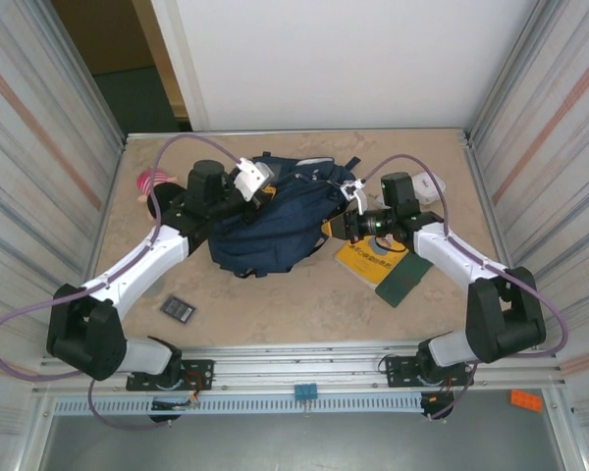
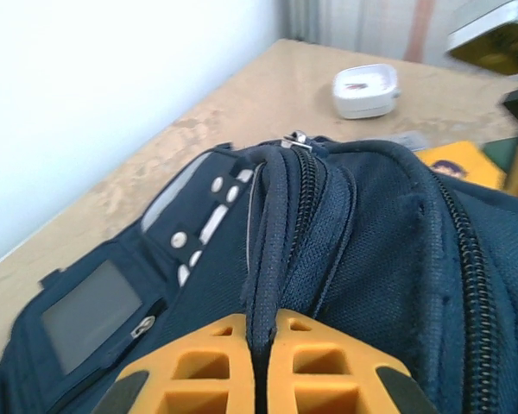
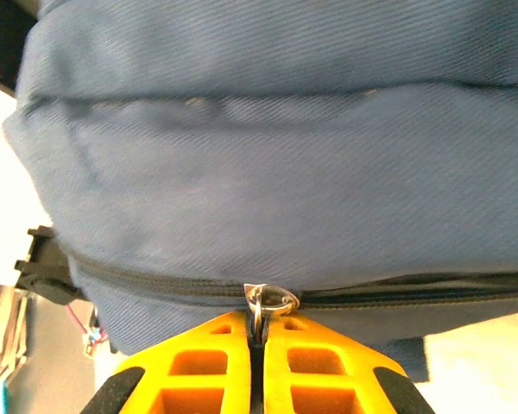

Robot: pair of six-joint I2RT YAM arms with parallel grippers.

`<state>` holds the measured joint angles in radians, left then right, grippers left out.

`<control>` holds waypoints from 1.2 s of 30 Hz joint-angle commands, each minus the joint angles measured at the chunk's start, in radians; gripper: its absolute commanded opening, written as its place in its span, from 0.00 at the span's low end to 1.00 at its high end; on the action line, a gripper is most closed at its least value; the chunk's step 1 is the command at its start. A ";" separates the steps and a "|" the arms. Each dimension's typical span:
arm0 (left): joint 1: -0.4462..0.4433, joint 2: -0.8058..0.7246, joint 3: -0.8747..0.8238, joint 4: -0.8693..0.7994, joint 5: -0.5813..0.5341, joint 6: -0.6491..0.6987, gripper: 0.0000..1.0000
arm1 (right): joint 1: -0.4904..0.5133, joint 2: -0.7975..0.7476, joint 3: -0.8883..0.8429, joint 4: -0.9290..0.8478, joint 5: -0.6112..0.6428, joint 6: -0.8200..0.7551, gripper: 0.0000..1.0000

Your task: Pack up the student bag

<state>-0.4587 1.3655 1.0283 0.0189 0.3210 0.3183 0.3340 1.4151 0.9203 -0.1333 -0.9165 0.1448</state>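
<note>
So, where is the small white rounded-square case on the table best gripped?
Across two opposite side walls of the white case, from straight above, I think: it lies flat and low, free on the beige table, so its sides are open.

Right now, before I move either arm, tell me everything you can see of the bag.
The bag is navy woven fabric with white patches, press studs, dark zippers and a grey window pocket. It lies slumped on the table. The left tool is shut on a fabric ridge beside a zipper; the right tool is shut on a metal zipper pull.
</note>
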 commanded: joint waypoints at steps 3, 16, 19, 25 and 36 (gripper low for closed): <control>-0.056 0.017 0.063 -0.021 -0.358 0.030 0.00 | 0.061 -0.062 0.099 -0.242 0.074 -0.077 0.01; -0.184 0.150 0.159 0.003 -0.501 -0.170 0.00 | 0.131 -0.040 0.218 -0.353 0.179 0.144 0.00; -0.191 0.187 0.202 -0.027 -0.515 -0.265 0.00 | 0.117 -0.043 0.224 -0.343 0.220 0.224 0.00; -0.236 0.282 0.306 -0.096 -0.724 -0.368 0.00 | 0.154 -0.020 0.256 -0.391 0.292 0.326 0.01; -0.273 0.342 0.391 -0.078 -0.732 -0.417 0.00 | 0.277 0.022 0.196 -0.152 0.254 0.574 0.05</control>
<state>-0.7418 1.7096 1.3788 -0.1162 -0.3527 -0.0578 0.5880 1.4364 1.1423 -0.3985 -0.5812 0.6029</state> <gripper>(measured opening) 0.076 0.066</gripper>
